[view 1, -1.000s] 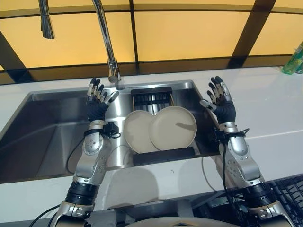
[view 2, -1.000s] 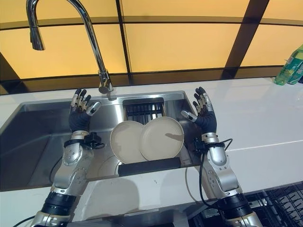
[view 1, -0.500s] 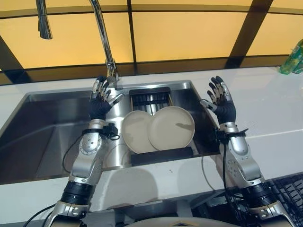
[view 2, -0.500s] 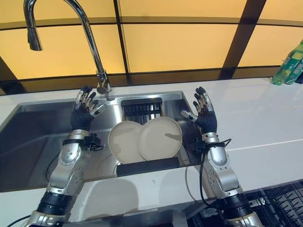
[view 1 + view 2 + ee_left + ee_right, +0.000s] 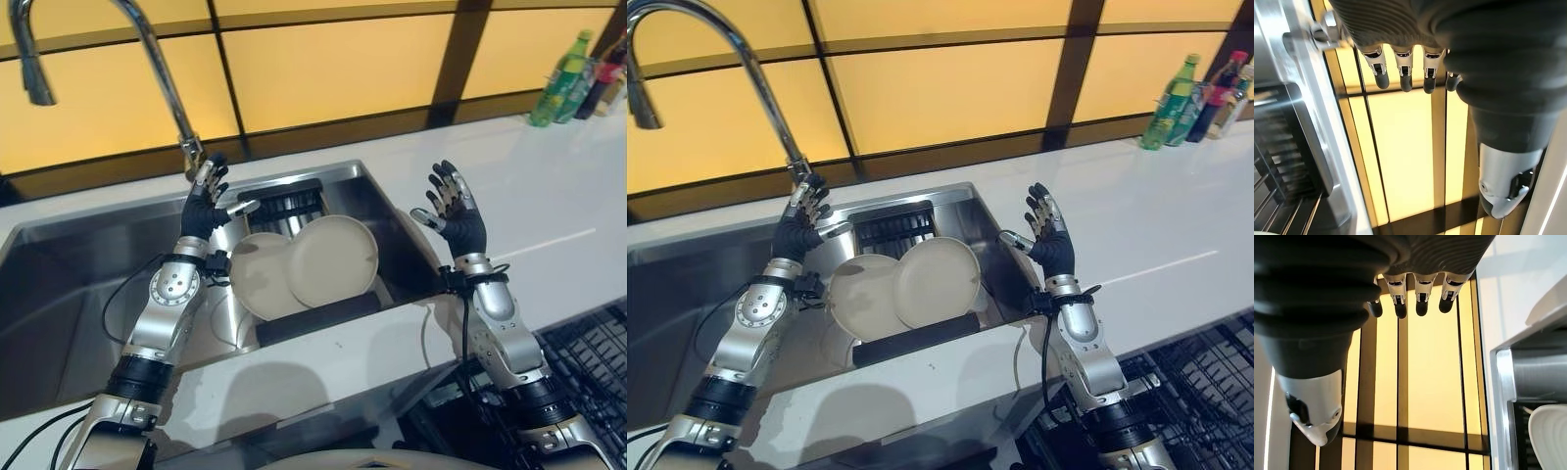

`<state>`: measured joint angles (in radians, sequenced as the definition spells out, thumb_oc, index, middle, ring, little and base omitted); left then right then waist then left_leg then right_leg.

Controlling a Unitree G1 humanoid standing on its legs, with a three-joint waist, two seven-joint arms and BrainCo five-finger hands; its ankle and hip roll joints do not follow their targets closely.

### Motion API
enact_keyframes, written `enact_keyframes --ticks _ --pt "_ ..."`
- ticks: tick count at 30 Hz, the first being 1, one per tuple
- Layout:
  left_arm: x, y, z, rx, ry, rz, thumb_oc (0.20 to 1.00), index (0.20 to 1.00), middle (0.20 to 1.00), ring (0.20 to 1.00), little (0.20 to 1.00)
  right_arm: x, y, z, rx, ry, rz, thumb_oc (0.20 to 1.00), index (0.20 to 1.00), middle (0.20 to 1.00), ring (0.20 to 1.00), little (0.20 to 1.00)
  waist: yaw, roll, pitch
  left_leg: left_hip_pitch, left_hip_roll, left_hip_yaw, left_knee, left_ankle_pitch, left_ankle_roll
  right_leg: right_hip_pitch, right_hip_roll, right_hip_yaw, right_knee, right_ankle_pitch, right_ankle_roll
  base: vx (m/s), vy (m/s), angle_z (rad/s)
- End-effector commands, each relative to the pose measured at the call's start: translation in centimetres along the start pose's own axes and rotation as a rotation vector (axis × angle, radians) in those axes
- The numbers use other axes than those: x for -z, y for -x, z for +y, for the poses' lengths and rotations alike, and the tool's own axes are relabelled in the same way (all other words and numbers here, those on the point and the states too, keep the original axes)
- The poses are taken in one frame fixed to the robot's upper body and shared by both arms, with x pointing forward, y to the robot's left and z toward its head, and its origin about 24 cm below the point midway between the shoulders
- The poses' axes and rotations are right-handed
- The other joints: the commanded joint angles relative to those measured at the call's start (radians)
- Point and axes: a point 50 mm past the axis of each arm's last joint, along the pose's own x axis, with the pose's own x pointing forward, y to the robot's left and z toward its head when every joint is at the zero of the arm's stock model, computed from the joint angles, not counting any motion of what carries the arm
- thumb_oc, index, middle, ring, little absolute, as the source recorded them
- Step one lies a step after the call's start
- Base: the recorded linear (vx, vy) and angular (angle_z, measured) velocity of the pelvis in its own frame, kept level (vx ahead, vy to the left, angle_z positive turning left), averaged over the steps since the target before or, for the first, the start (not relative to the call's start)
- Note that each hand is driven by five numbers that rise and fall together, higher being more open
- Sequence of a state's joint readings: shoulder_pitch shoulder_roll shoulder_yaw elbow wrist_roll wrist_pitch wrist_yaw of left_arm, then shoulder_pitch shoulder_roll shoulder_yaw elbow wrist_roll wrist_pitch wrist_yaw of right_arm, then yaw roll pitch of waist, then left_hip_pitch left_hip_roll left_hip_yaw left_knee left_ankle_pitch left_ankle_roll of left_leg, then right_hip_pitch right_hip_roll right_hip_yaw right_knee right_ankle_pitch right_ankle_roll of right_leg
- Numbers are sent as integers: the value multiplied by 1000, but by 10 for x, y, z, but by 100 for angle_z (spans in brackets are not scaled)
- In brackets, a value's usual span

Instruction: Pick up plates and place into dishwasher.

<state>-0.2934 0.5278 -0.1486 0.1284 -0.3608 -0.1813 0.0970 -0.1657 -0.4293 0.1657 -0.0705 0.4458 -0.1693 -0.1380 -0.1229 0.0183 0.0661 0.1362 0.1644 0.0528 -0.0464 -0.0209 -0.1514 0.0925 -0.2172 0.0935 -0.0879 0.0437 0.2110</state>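
Two plates lean overlapped in the sink rack, untouched. Left hand and right hand hover either side, fingers spread wide, holding nothing. Best to lower one hand to the front plate's rim and pinch it firmly, leaving the back plate undisturbed.

Both arms reach forward and up from the near edge, forearms angled away from the body. The left hand is raised on the left with its palm turned inward, fingers straight and spread, thumb out to the right. The right hand mirrors it on the right, fingers straight and empty, thumb pointing left.
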Motion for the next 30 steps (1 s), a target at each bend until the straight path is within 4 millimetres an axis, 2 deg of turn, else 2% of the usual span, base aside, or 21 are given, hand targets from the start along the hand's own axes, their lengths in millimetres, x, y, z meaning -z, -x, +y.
enact_keyframes --ticks 1,3,9,12,14,17,20,25,30 --pt "-29 -28 7 32 -103 -162 1000 1000 1000 1000 1000 -21 -8 0 -28 -5 -96 1000 1000 1000 1000 1000 -21 4 -22 -41 -60 50 78 -54 72 -63 70 -32 122 -67 -63 115 101 -27" --pt "-23 -30 9 63 -170 -129 1000 1000 1000 1000 1000 -17 -6 2 -43 2 -81 1000 1000 1000 1000 1000 -36 9 -17 -31 -69 71 72 -62 81 -73 59 -20 123 -59 -51 99 106 -28" --pt "-5 -35 20 92 -227 -30 1000 1000 1000 1000 1000 -16 -4 -1 -64 18 -53 1000 1000 1000 1000 1000 -77 18 -3 -19 -93 104 64 -80 105 -102 46 30 137 -51 -27 95 85 -20" --pt "4 -36 19 128 -232 9 1000 1000 1000 1000 1000 -16 -4 -3 -66 26 -49 1000 1000 1000 1000 1000 -90 19 7 -25 -99 113 69 -87 111 -121 42 46 146 -48 -20 45 59 -10" --pt "18 -33 14 202 -251 104 1000 1000 1000 1000 1000 -16 -4 -4 -70 34 -47 1000 1000 1000 1000 1000 -100 23 22 -29 -103 120 74 -90 115 -136 40 56 156 -46 -16 31 75 -12" --pt "32 -29 13 302 -264 215 1000 1000 1000 1000 1000 -19 -7 -7 -72 51 -47 1000 1000 1000 1000 1000 -107 31 39 -34 -110 122 77 -92 119 -148 36 61 161 -41 -13 27 82 -12" --pt "44 -24 19 351 -379 313 1000 1000 1000 1000 1000 -20 -9 -10 -75 68 -43 1000 1000 1000 1000 1000 -114 42 53 -29 -117 124 76 -94 123 -151 31 64 164 -37 -9 53 77 -4" --pt "50 -20 28 405 -390 393 1000 1000 1000 1000 1000 -17 -5 -13 -72 82 -26 1000 1000 1000 1000 1000 -114 46 55 -20 -127 122 77 -99 129 -139 27 59 161 -39 -8 70 36 0" --pt "59 -15 25 451 -400 441 1000 1000 1000 1000 1000 -15 0 -14 -72 86 -19 1000 1000 1000 1000 1000 -115 43 53 -13 -133 117 79 -105 135 -134 28 56 166 -42 -10 67 11 1"
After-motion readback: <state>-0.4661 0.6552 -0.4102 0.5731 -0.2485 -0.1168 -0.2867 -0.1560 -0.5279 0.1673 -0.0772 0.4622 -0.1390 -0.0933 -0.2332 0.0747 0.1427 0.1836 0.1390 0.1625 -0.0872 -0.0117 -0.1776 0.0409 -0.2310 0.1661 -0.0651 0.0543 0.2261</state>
